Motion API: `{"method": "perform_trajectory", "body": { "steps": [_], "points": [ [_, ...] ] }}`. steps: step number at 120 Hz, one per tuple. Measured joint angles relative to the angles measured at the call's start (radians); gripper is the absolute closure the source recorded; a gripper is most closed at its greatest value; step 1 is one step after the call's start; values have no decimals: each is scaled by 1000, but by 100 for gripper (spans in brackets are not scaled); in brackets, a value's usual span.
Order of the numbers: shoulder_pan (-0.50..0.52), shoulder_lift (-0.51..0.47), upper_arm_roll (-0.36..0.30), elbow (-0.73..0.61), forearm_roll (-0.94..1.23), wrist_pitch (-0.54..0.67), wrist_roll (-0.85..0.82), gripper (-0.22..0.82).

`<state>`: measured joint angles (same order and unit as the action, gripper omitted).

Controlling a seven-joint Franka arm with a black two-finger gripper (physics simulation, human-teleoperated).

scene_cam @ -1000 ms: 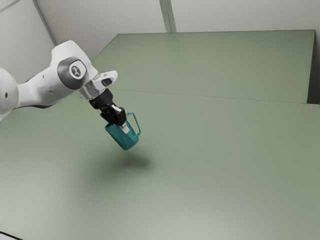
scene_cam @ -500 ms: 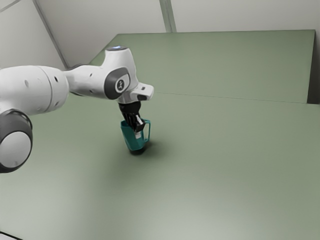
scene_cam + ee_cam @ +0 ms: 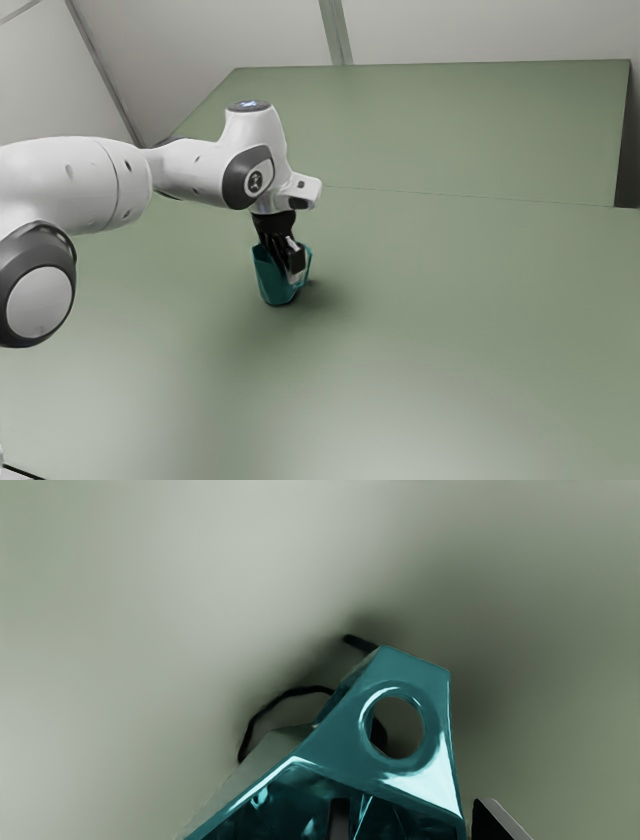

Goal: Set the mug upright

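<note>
Apparently, the tipping-up part of the task is met, or very nearly so. From the exterior view's left, the robot's arm (image 3: 190, 175) reaches over the green table (image 3: 450, 350) and bends down at the wrist. Beneath the wrist is the teal mug (image 3: 272, 282), its mouth facing up, its narrower base downward, and both its sides tapering about evenly; that is the upright pose the task asks for. The base looks to be on the table or just above it, though the view does not settle the contact.

A little farther toward the exterior view's right, the black gripper (image 3: 288, 272) straddles the mug's wall on the side where the mug meets its own soft shadow (image 3: 325, 292). In the wrist view its fingers stand apart: the inner finger (image 3: 339, 820) is down inside the mouth, within the rim (image 3: 250, 791), while the outer finger (image 3: 492, 815) is outside, with a thin strip of background between it and the mug. They do not look clamped on the wall, although any touch lower down is hard to make out.

As for what is left, the mug's attitude seems to need little or no correction. What remains is for it to stand by itself, clear of the hand; with one finger in the mouth, a sideways pull could catch the wall and tip it, so a straight upward exit would be the safer way out.
</note>
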<state>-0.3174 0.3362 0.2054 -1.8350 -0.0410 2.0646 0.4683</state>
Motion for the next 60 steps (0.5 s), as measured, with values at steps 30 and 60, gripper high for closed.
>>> {"method": "perform_trajectory", "body": {
  "steps": [30, 60],
  "points": [
    [-7, -20, 2, 2, 8, 3, -9, 11],
    [-14, -92, 2, 5, 20, -3, -15, 3]
  ]
}}
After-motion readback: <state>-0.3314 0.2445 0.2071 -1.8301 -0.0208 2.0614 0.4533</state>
